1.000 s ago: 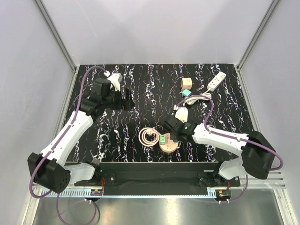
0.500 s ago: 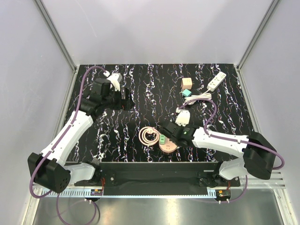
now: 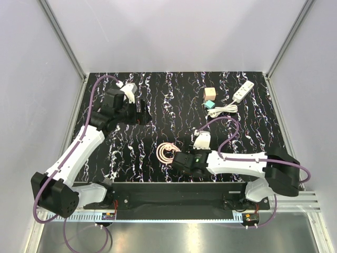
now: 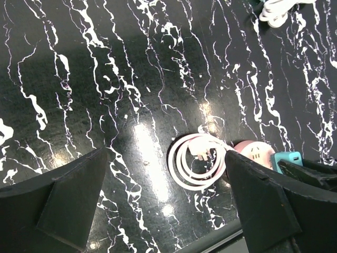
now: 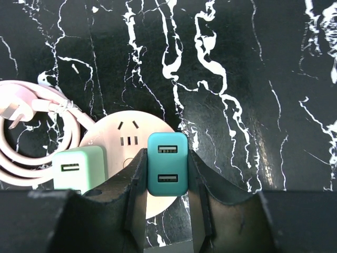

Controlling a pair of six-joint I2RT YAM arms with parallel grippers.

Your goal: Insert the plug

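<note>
teal plug (image 5: 167, 158) sits pinched between the right gripper's (image 5: 167, 182) fingers in the right wrist view, usb face toward the camera, held over the round pink socket (image 5: 113, 132), likely to line it up beside the mint plug (image 5: 79, 167) already seated there; its prongs are hidden. left wrist view: left gripper (image 4: 166, 158) spread wide and empty, parked well away, watching the coiled cord (image 4: 197, 161). from above, the right arm (image 3: 237, 158) covers socket and plug.

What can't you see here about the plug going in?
- Right wrist view: the teal charger hides its own prongs, so whether they sit in the round socket is unclear.
- Top view: the right gripper covers the socket.
- Left wrist view: a finger cuts off the socket's edge.
</note>
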